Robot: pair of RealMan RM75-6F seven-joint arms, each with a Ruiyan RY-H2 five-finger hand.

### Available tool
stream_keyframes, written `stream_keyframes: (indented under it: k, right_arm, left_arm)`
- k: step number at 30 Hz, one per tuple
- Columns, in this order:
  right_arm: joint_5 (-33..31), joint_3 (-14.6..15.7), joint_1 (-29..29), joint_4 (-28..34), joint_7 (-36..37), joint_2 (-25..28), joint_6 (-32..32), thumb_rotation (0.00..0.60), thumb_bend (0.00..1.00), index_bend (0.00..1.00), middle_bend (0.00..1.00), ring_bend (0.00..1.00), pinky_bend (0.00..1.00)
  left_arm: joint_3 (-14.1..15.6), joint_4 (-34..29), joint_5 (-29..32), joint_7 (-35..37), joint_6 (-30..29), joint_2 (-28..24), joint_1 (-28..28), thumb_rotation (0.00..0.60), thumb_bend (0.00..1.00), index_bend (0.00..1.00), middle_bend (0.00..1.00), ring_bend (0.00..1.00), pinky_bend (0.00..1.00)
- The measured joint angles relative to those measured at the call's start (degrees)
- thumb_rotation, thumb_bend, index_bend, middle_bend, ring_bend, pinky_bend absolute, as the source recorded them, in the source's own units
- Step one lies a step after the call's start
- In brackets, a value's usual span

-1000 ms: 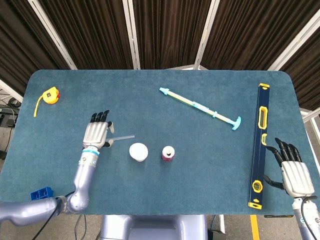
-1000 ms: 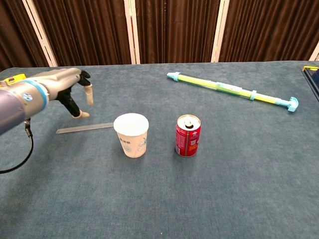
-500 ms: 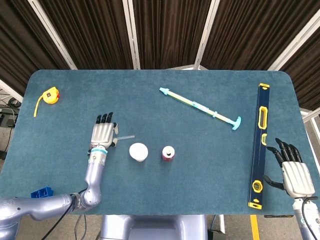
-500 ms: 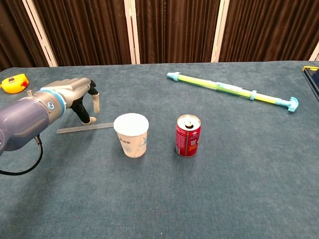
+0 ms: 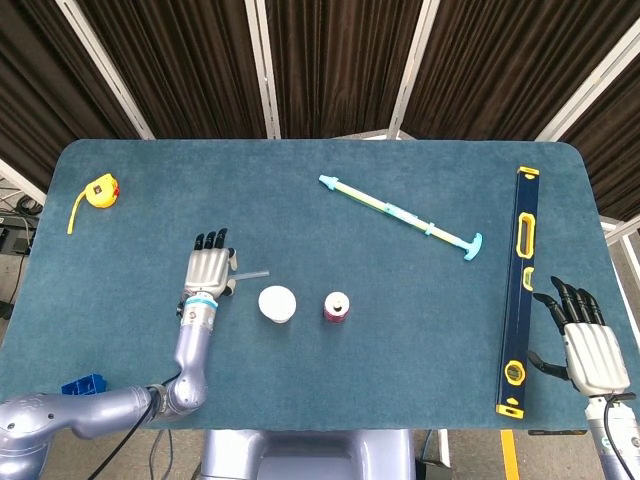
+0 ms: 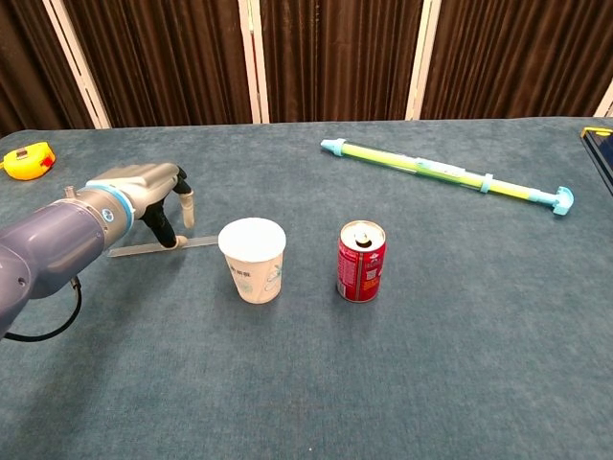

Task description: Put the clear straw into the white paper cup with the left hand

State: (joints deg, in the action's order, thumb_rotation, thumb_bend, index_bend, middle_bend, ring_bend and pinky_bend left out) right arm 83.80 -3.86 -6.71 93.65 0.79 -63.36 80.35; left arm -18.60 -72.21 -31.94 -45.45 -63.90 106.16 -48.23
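The clear straw (image 6: 139,250) lies flat on the blue cloth, left of the white paper cup (image 6: 253,259), which stands upright. My left hand (image 6: 151,195) arches over the straw, fingers (image 6: 175,237) pointing down, their tips near the straw's middle; nothing is lifted. In the head view the left hand (image 5: 208,268) covers most of the straw (image 5: 253,273), with the cup (image 5: 277,303) just to its right. My right hand (image 5: 590,345) hovers with fingers apart at the table's front right, holding nothing.
A red drinks can (image 6: 361,261) stands right of the cup. A long green and cyan pump (image 5: 400,214) lies further back. A dark level with yellow trim (image 5: 520,290) runs along the right side. A yellow tape measure (image 5: 98,190) sits back left. A blue block (image 5: 80,385) is at the front left.
My left hand has moved toward the cup and lowered, its fingertips coming down to the straw. Straw, cup and right hand have not moved.
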Motion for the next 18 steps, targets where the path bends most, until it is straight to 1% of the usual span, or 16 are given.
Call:
stream_keyframes:
  k: [9, 18]
  right_arm:
    - [0.0, 0.0, 0.0, 0.0, 0.2, 0.0, 0.0, 0.6, 0.18, 0.16, 0.0, 0.0, 0.0]
    - [0.0, 0.1, 0.0, 0.0, 0.3, 0.1, 0.0, 0.6, 0.18, 0.16, 0.0, 0.0, 0.0]
  left_arm:
    - [-0.1, 3.7, 0.4, 0.4, 0.6, 2.4, -0.6, 0.6, 0.37, 0.47, 0.0, 0.0, 0.0]
    - [0.0, 5.0, 0.3, 0.5, 1.1, 3.2, -0.6, 0.6, 0.37, 0.49, 0.0, 0.0, 0.0]
